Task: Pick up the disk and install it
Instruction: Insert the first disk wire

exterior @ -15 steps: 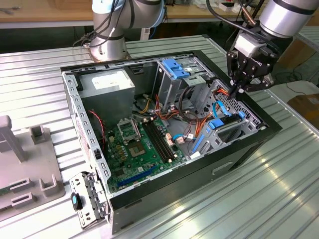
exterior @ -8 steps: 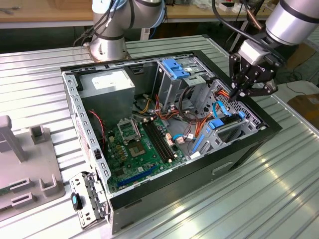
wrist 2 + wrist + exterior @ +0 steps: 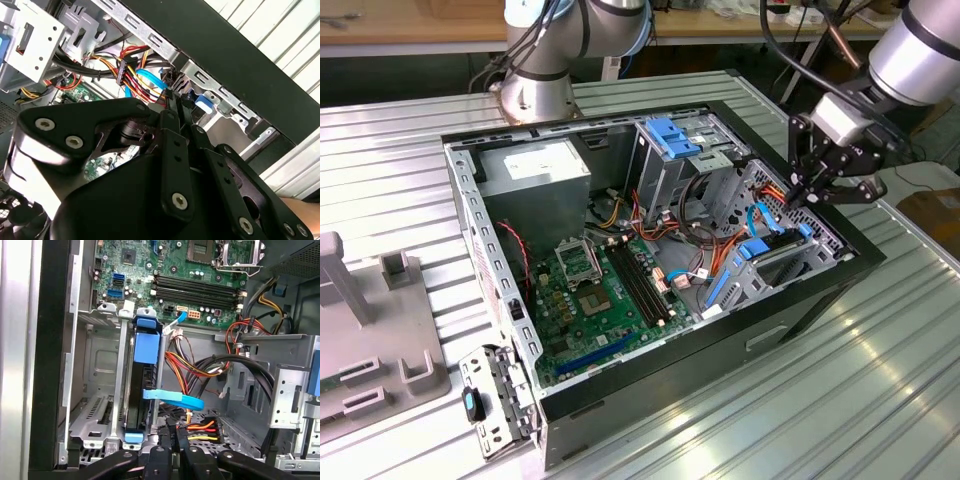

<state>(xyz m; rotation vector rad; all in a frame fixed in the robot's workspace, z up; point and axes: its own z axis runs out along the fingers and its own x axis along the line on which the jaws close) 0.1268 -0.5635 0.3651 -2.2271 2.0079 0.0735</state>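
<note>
The disk (image 3: 142,385) stands on edge inside a metal bay of the open computer case (image 3: 820,290), with its blue rails (image 3: 148,346) showing along the top. In the exterior view the disk (image 3: 775,252) sits in the bay on that view's right side of the case. My gripper (image 3: 800,195) hangs just above that corner of the case. Its black fingers (image 3: 167,442) are shut, close together. Their tips sit at a black connector (image 3: 200,429) with red, yellow and orange wires, beside the end of the disk. I cannot tell if they pinch it. The gripper (image 3: 174,102) is next to a blue flat cable (image 3: 150,80).
A blue flat cable (image 3: 175,399) crosses the disk's side. Bundles of wires fill the gap toward the blue-topped drive cage (image 3: 672,135). The green motherboard (image 3: 600,290) and the grey power-supply box (image 3: 535,170) lie further in. A grey fixture (image 3: 370,330) stands on the table at the exterior view's left.
</note>
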